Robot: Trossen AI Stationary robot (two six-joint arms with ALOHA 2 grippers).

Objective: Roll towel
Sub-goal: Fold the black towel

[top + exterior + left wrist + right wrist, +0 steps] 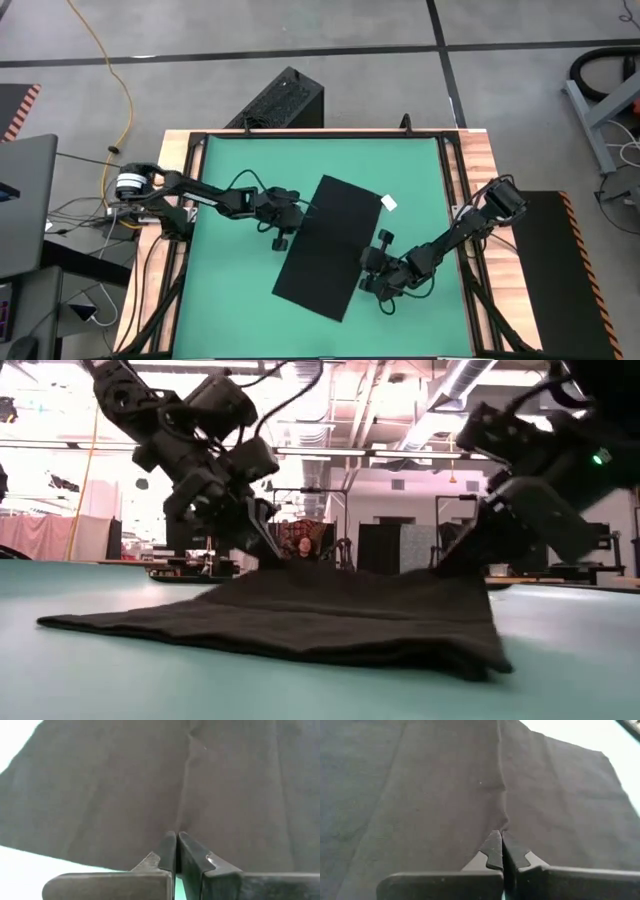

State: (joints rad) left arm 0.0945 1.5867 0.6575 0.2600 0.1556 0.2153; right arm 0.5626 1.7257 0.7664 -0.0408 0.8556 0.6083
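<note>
Towel [328,247] pinched between left gripper [299,222], right gripper [366,262].

cut off by both wrist pictures' edges: the towel [150,790], filling nearly each frame, all but one corner out of sight. hidden: the towel's edge pinched inside the left claw [176,845], where the pressed-together fingertips cover it; same at the right claw [501,846], where a crease runs into the tips. too small from above to tell: any print on the white tag [389,203]. blurred and mostly blocked in the low view: a person [299,546] far behind the surface [120,680], seen only between arm and cloth. cropped at the top there: both arms' upper links.
</note>
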